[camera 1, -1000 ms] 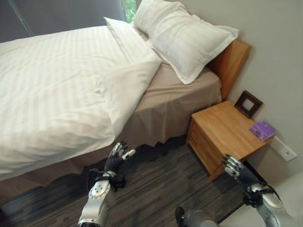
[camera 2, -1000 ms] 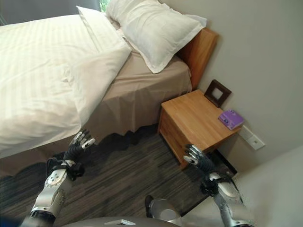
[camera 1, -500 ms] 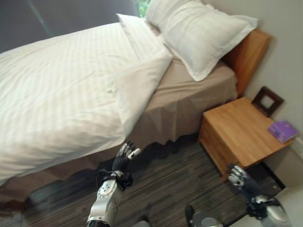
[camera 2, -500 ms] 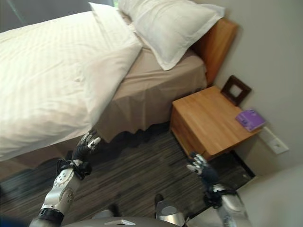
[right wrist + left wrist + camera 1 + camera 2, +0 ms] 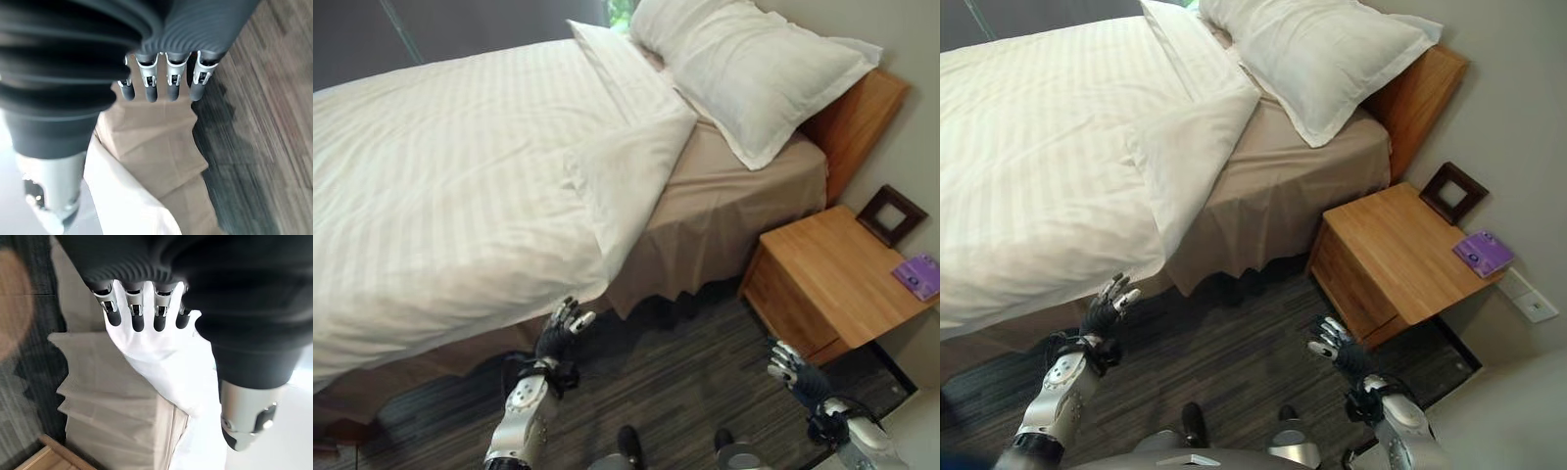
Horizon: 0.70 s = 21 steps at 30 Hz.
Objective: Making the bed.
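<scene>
1. Left eye view: a bed point(image 5: 724, 211) with a tan sheet and skirt carries a white striped duvet point(image 5: 440, 176) over most of its top. The duvet's corner near the headboard end is folded back on itself point(image 5: 626, 166), baring the tan sheet along the near edge. A large white pillow point(image 5: 754, 69) leans at the wooden headboard point(image 5: 857, 113), with another pillow point(image 5: 617, 69) beside it, uncovered by the duvet. The left hand point(image 5: 560, 331) hovers over the dark striped floor point(image 5: 675, 382) just below the duvet's hanging near edge, fingers spread and straight, holding nothing and not touching the cloth. The right hand point(image 5: 788, 364) is low by the front corner of the wooden nightstand point(image 5: 832, 279), fingers loosely extended, empty, well apart from the duvet.

2. Right eye view: the nightstand top holds a dark picture frame point(image 5: 1453, 192) at its back edge and a purple booklet point(image 5: 1482, 252) at its far corner by the wall. A white wall socket point(image 5: 1528, 297) sits just past it.

3. Left wrist view: the left hand's fingers point(image 5: 138, 316) point straight out toward the white duvet corner, with the tan bed skirt beneath it; nothing is grasped.

4. Right wrist view: the right hand's fingers point(image 5: 171, 83) are extended over the tan bed skirt point(image 5: 156, 147) and the floor, empty, with a white duvet edge alongside.
</scene>
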Tool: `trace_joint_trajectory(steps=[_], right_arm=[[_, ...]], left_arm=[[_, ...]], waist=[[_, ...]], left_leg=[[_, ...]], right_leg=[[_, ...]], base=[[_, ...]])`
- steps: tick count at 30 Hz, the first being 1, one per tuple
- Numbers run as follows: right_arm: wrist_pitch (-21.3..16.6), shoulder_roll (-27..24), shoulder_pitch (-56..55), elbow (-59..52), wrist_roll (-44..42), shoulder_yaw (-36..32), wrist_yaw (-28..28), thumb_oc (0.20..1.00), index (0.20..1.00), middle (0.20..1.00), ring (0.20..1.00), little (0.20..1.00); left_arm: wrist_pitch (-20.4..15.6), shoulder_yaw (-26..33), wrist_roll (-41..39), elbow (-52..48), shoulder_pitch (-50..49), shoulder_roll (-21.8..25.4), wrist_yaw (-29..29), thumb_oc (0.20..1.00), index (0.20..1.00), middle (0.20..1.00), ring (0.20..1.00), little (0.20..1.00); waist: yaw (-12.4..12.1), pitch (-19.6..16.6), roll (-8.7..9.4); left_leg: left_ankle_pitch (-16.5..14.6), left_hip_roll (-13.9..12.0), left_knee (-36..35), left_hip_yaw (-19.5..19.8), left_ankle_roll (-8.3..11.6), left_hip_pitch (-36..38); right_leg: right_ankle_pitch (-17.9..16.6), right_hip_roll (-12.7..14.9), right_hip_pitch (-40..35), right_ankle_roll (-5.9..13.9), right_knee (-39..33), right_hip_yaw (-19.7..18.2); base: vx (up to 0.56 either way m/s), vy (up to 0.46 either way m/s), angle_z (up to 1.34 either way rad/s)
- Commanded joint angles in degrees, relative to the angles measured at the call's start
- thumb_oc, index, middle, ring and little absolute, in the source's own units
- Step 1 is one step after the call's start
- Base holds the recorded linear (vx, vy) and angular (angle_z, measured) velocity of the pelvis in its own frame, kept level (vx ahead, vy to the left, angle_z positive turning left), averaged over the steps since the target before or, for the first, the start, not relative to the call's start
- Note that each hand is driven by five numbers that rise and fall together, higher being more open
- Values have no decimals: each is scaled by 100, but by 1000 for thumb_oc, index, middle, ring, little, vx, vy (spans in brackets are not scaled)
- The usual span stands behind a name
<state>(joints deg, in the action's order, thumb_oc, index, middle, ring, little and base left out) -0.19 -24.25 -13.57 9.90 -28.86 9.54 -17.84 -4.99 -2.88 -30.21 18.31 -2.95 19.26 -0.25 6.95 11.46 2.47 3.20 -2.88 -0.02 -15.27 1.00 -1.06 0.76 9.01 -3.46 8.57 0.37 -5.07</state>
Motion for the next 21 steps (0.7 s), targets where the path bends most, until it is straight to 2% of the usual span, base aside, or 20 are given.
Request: trace_joint_trajectory(steps=[1,3,4,7,9,11,12,15,19,21], right_arm=[[-197,-63,449,-149,82,157,-56,1000,1000,1000,1000,1000],[-180,-43,455,-219,101,197,-92,1000,1000,1000,1000,1000],[-151,-24,426,-239,107,190,-112,1000,1000,1000,1000,1000],[-125,-11,329,-239,98,139,-118,1000,1000,1000,1000,1000],[-93,-20,225,-125,210,87,-142,1000,1000,1000,1000,1000],[-101,-38,211,-122,248,103,-148,1000,1000,1000,1000,1000],[-96,-63,167,-128,295,128,-173,1000,1000,1000,1000,1000],[-108,-98,110,-180,315,96,-161,1000,1000,1000,1000,1000],[-102,-82,77,-155,189,64,-179,1000,1000,1000,1000,1000],[-130,-172,156,-123,203,110,-145,1000,1000,1000,1000,1000]], left_arm=[[-375,222,252,-182,190,336,124,1000,1000,1000,1000,1000],[-358,259,415,-182,180,464,147,1000,1000,1000,1000,1000],[-344,260,425,-185,180,482,130,1000,1000,1000,1000,1000],[-340,244,460,-250,148,502,71,1000,1000,1000,1000,1000],[-330,163,438,-261,236,499,32,1000,1000,1000,1000,1000],[-337,150,444,-269,250,485,33,1000,1000,1000,1000,1000],[-333,58,469,-224,322,453,31,1000,1000,1000,1000,1000],[-336,-107,546,-139,416,402,25,1000,1000,1000,1000,1000],[-336,-279,535,-154,449,302,-36,1000,1000,1000,1000,1000],[-344,-324,466,-314,437,231,-41,1000,1000,1000,1000,1000]], waist=[[-242,-85,-47],[-210,-5,-69],[-174,6,-68],[-86,17,-81],[51,11,-60],[84,24,-44],[182,28,-6],[275,15,56],[296,-65,46],[278,-198,-87]], left_leg=[[249,-284,-22,-64,-38,-230],[214,-250,-144,-88,-80,-63],[189,-216,-254,-70,-83,60],[160,-175,-390,-87,-49,230],[36,-128,-469,21,20,392],[0,-124,-487,62,48,453],[-97,-102,-498,201,88,578],[-227,-119,-498,396,147,803],[-231,-148,-498,582,189,847],[-161,-290,-498,736,267,852]], right_leg=[[-318,-217,380,60,889,139],[-513,-211,609,155,1402,155],[-613,-191,730,160,1423,164],[-767,-78,850,136,1147,269],[-1086,138,1111,169,476,374],[-1165,175,1164,207,236,416],[-1276,103,1353,261,-75,209],[-1337,-45,1443,318,-186,-4],[-1213,-121,1253,234,-165,-105],[-1106,-236,1037,132,-213,0]], base=[[28,194,-47],[89,168,-37],[138,134,-13],[150,59,10],[224,-20,19],[159,-40,6],[204,-55,11],[197,-123,36],[90,-155,80],[114,-217,30]])
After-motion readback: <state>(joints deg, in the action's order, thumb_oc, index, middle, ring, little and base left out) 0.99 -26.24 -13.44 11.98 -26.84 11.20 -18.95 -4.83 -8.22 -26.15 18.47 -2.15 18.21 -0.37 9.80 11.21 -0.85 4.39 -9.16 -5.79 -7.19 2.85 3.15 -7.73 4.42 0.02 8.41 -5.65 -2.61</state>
